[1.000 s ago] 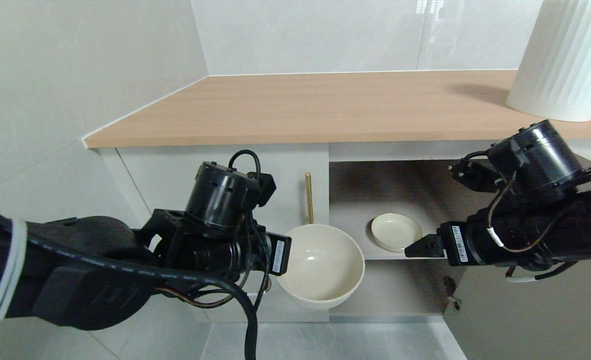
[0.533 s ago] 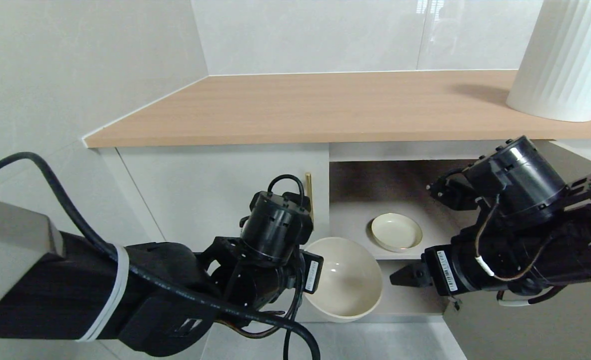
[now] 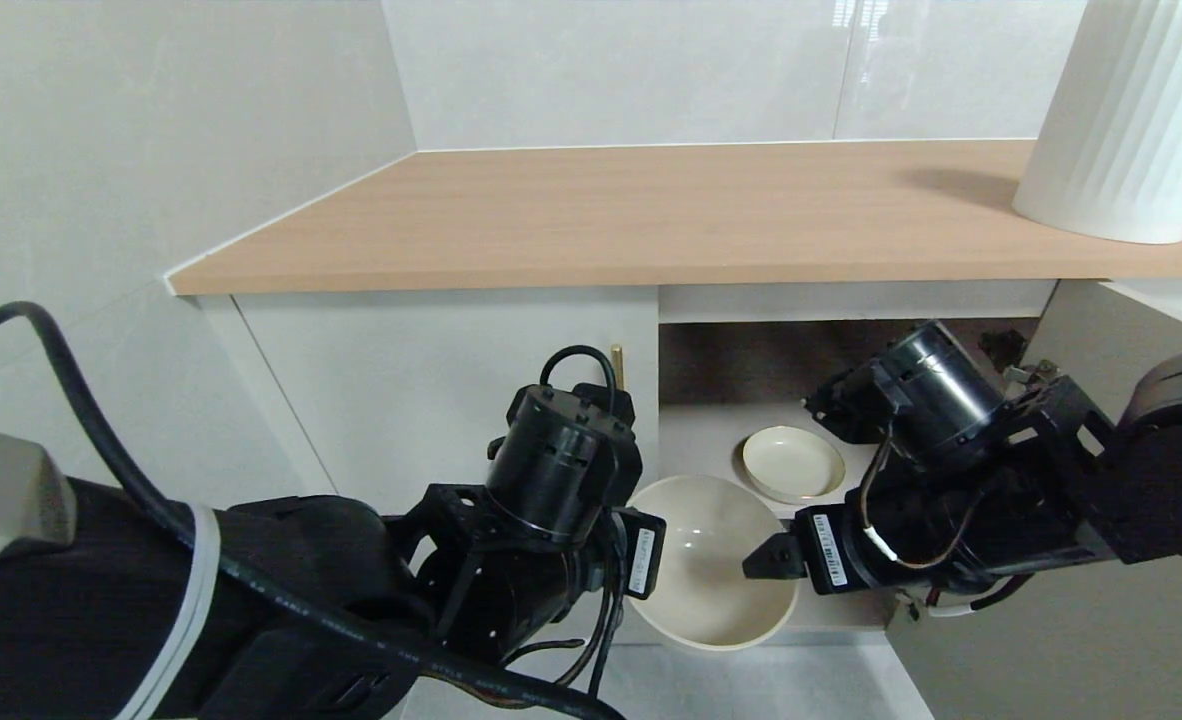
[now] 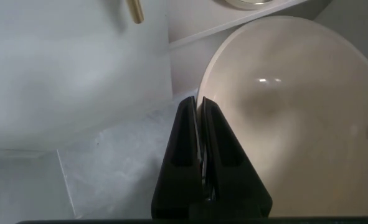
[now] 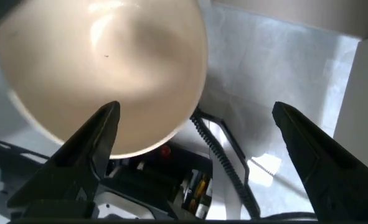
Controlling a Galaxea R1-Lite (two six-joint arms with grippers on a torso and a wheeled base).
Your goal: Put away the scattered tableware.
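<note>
The bowl (image 3: 716, 575) hangs in the air just in front of and a little below the small plate (image 3: 793, 463), which lies on the shelf (image 3: 696, 440) of the open cupboard (image 3: 751, 360). The bowl is upright, mouth up, and empty.

The left hand (image 4: 199, 111) grips it by the rim, on the side away from the plate. Its two fingers are pressed nearly together, with only the thin wall of the bowl between them. I think this edge grip keeps the bowl level and leaves the arm outside the narrow opening when the bowl goes in.

The right hand (image 5: 193, 115) is spread wide and holds nothing. Its tip is at the bowl's rim on the plate's side; I cannot tell if it touches. It is moving in, probably to grip the bowl there.

The bare part of the shelf to the robot's left of the plate looks like the place for the bowl.

Further left of the plate is a closed door (image 3: 451, 370) with a gold handle (image 3: 616, 353). Above the plate, the wooden surface (image 3: 651, 210) carries a white ribbed container (image 3: 1131, 120), well apart.
</note>
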